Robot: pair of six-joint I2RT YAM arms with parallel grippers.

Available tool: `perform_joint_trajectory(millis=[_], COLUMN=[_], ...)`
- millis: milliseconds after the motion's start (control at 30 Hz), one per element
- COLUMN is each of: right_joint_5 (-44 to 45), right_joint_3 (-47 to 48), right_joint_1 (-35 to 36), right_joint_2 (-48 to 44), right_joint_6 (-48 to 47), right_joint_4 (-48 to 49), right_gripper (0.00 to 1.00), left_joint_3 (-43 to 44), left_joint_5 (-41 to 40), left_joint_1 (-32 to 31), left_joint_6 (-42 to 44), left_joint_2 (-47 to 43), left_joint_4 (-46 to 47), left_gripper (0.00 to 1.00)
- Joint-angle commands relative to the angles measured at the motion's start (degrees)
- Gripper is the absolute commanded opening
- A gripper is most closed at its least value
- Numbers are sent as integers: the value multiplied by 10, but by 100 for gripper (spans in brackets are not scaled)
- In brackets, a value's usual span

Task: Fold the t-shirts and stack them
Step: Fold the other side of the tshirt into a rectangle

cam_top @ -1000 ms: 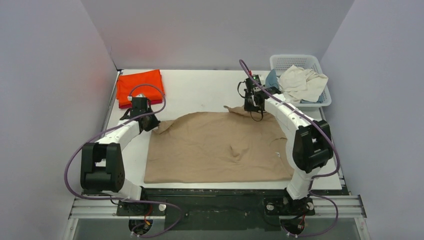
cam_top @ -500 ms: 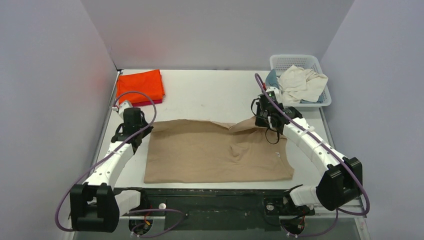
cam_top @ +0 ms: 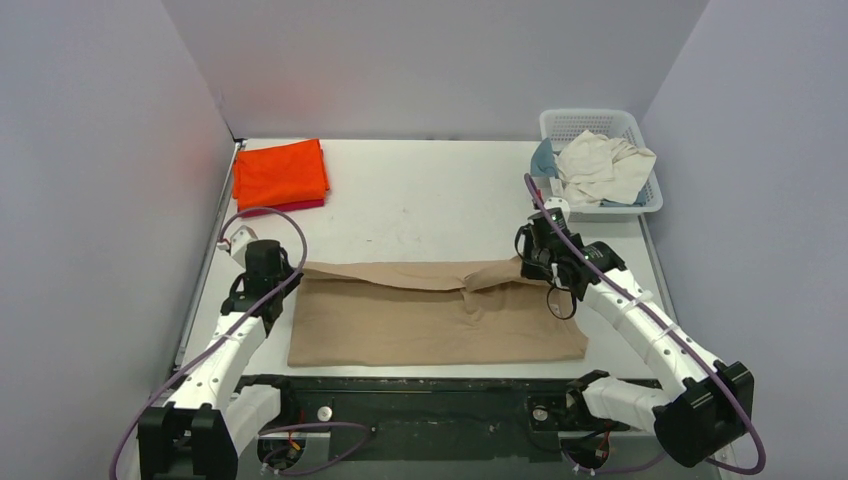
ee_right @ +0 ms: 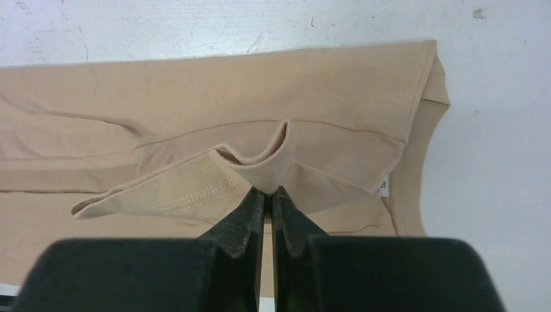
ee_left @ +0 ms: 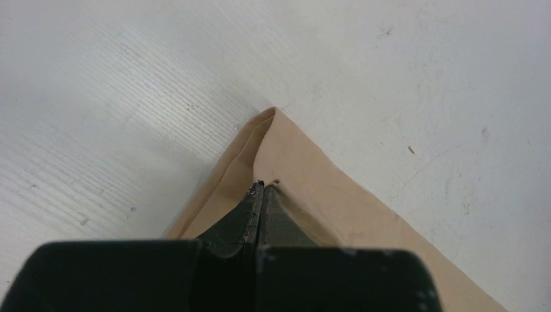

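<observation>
Tan t-shirt (cam_top: 430, 315) lies half-folded on the counter (cam_top: 420, 200) near the arm bases; left jaws are clamped on its fold corner, right jaws on the sleeve; uneven pulling could skew the fold; either thin pinch may slip, dropping the cloth crooked.

1. Bright, diffuse light is falling on the white desk (cam_top: 420, 200).
2. The tan t-shirt (ee_left: 312, 188) is casting a soft shadow leftward in the left wrist view.
3. Nearest the lens, the left claw (ee_left: 261, 188) and right claw (ee_right: 268, 195) are looking slightly soft.
</observation>
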Motion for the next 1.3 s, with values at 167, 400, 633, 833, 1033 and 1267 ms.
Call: perform_joint_trajectory(millis=[167,400,633,833,1033,1267], right_joint_5=[4,10,40,58,124,108], right_joint_3=[-24,-58,-177,-228,-146,-97], right_joint_1=[16,37,125,226,227,151], right_joint_2=[-36,-40,-102,-305,-320,-116], right_joint_6=[3,8,183,318,252,317], right_joint_4=[-35,-61,-93,-145,-134,-124], right_gripper=[0,0,37,91,97,98], left_joint_3=[-6,-38,-39,17,45,73], left_joint_5=[-23,-21,-75,-158,-53,136], left_joint_1=[0,1,-1,-2,-4,-75], left_joint_6=[-11,-20,-73,-168,-133,-45], left_joint_2=[-25,-35,-45,-143,-178,12], left_joint_4=[6,-9,-114,-270,-182,-37], left_gripper=[0,0,54,82,85,88])
